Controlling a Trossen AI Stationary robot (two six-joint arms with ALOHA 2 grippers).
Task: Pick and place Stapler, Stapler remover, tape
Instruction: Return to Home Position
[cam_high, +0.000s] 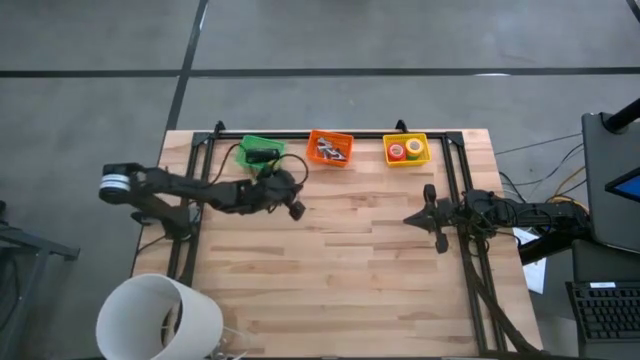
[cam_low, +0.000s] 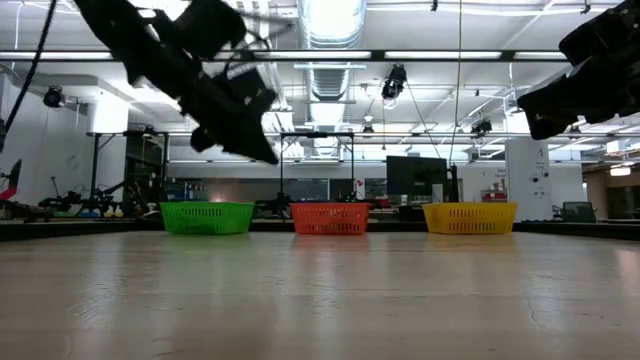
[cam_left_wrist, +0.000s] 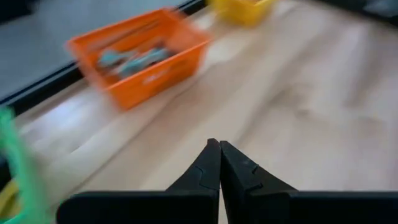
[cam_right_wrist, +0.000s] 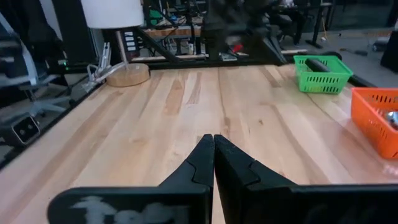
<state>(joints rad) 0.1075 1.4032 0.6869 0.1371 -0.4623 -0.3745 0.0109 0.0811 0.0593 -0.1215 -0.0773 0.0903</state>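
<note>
Left gripper (cam_high: 297, 210) pinched closed, empty, just off green basket (cam_high: 261, 150) holding stapler (cam_high: 263, 155). Tape rolls (cam_high: 405, 149) sit in yellow basket (cam_high: 406, 150). Right gripper (cam_high: 441, 243) closed, empty, parked at the table's right. Best retreat: lift clear of basket rims.

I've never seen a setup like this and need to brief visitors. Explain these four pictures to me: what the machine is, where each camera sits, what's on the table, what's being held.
This is a two-armed robot at a wooden table. One picture looks straight down, one looks level across the tabletop, and two come from cameras on the arms' wrists.

From above, the left hand hangs just in front of the green basket, which holds a dark stapler. The right hand waits near the table's right side. Both hands are shut and hold nothing.

Along the far edge stand three baskets: the green one, an orange basket with small metal pieces, and a yellow basket with tape rolls. A white lamp stands at the near left corner.
</note>
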